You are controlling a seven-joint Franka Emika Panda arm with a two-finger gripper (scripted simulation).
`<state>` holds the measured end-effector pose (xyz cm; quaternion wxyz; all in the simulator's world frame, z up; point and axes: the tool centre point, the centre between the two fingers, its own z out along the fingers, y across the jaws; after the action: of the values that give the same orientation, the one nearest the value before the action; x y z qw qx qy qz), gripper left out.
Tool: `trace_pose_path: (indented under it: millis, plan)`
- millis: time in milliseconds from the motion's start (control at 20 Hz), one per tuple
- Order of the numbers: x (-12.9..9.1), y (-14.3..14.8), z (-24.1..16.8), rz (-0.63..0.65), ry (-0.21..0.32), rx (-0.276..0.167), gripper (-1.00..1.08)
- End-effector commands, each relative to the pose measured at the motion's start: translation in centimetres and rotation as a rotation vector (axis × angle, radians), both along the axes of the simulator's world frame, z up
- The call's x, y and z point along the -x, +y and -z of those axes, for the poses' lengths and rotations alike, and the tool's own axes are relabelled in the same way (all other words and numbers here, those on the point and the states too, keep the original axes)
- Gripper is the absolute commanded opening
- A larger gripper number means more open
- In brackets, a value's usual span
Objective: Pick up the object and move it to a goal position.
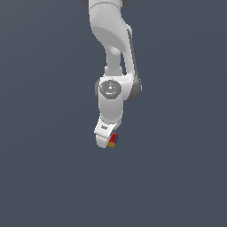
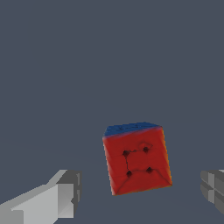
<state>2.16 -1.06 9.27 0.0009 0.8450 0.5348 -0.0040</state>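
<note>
Gripper (image 2: 138, 197): open; in the wrist view its two grey fingers (image 2: 57, 199) stand well apart, and neither one touches the block.
Block (image 2: 137, 159): lies between the two fingers, tilted; a red face with small dark marks shows, with a blue edge along one side.
Block, exterior view (image 1: 112, 140): red above a yellow-orange band, just beside the gripper's tip (image 1: 105, 138) on the exterior view's right.
Arm (image 1: 114, 57): white, reaching down from above.
Desk (image 1: 44, 177): plain dark grey.

Open grey floor (image 1: 44, 177) all round, only the red block (image 2: 136, 159) sitting between the spread fingers (image 2: 61, 197), daylight on both sides.
</note>
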Motion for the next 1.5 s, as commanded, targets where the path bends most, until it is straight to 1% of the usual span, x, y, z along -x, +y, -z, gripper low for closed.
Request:
trace_pose_path:
  millis: [0, 400, 800, 1250, 1450]
  plan:
    - [-0.1, 0.0, 0.3, -0.050, -0.002, -0.002, 1.00]
    - [-0.3, -0.1, 0.9, -0.139, -0.005, -0.006, 1.00]
    - [-0.3, -0.1, 1.3, -0.146, -0.005, -0.006, 1.00]
    - [-0.2, -0.1, 5.3, -0.150, -0.005, -0.006, 1.00]
    - [-0.3, -0.1, 5.9, -0.151, -0.005, -0.006, 1.00]
